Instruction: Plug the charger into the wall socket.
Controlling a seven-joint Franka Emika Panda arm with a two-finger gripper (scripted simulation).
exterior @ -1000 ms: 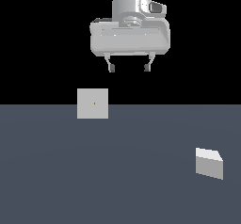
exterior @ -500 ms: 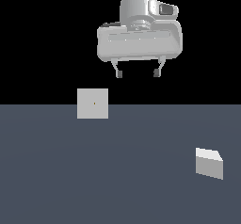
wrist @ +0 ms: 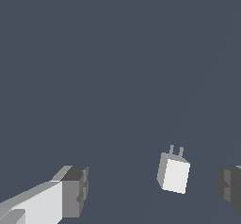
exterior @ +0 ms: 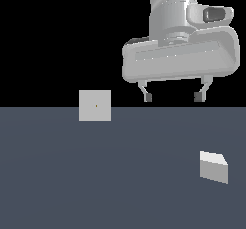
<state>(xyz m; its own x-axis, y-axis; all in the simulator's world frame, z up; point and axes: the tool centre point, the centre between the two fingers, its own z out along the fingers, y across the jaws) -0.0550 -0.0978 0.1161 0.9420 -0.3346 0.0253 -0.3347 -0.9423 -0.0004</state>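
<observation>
Fingers [exterior: 148, 96] spread wide and empty, the Panda gripper [exterior: 174, 97] hangs in the air above the dark grey bench [exterior: 120, 184], its pale body tilted slightly, the side toward the exterior view's right sitting a little higher. Each finger ends in a small dark pad, and nothing lies between the two. The charger [exterior: 213, 166], a small light-grey block with a whiter top face, sits on the bench toward the exterior view's right, lower in that frame than the gripper and clear of both fingers. The wrist view looks down on the same block [wrist: 173, 173] and shows two short prongs standing out from one end; there it lies between the two fingertips in the frame, nearer the dark one at the edge than the pale-sided one [wrist: 75, 190], though touching neither. The socket [exterior: 94, 106], a flat pale-grey square plate with a tiny dark dot at its centre, stands upright at the far edge of the bench toward the exterior view's left, well apart from the charger and off to one side of the gripper. Its face is turned toward the exterior camera. Whether the prongs point toward the plate cannot be told from either view. Behind the bench the background is plain black.
</observation>
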